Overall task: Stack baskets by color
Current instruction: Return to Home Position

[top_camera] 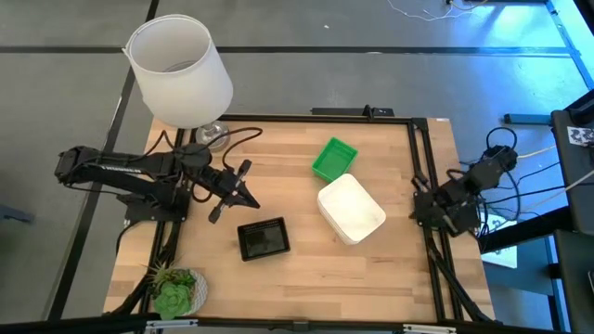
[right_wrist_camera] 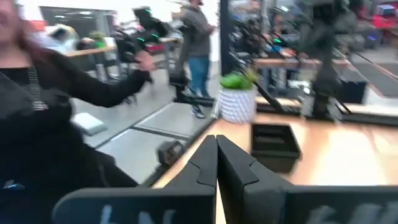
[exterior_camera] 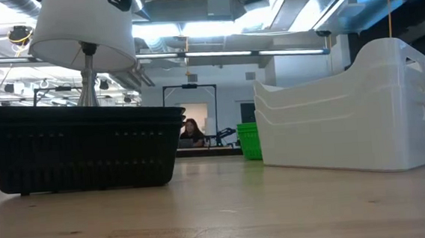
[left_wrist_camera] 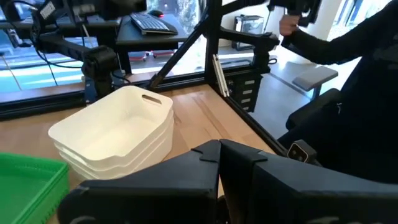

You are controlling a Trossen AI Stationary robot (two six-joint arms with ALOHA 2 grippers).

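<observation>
Three stacks of baskets rest bottom-down on the wooden table: green (top_camera: pixel 334 159) toward the far side, white (top_camera: pixel 351 209) in the middle, black (top_camera: pixel 264 238) nearer the front. The low view shows the black stack (exterior_camera: pixel 87 146), the white stack (exterior_camera: pixel 348 121) and the green one (exterior_camera: pixel 249 140) behind. My left gripper (top_camera: pixel 252 201) hovers shut above the table, left of the black stack, holding nothing; its wrist view shows its shut fingers (left_wrist_camera: pixel 217 162) pointing toward the white stack (left_wrist_camera: pixel 115 130). My right gripper (right_wrist_camera: pixel 216 155) is shut and empty, drawn back at the table's right edge (top_camera: pixel 422 206).
A large white lampshade (top_camera: pixel 179 70) stands over the far left corner. A small potted plant (top_camera: pixel 176 289) sits at the near left corner. A black frame runs along the table's edges (top_camera: pixel 422 167). People show beyond the table (right_wrist_camera: pixel 37 93).
</observation>
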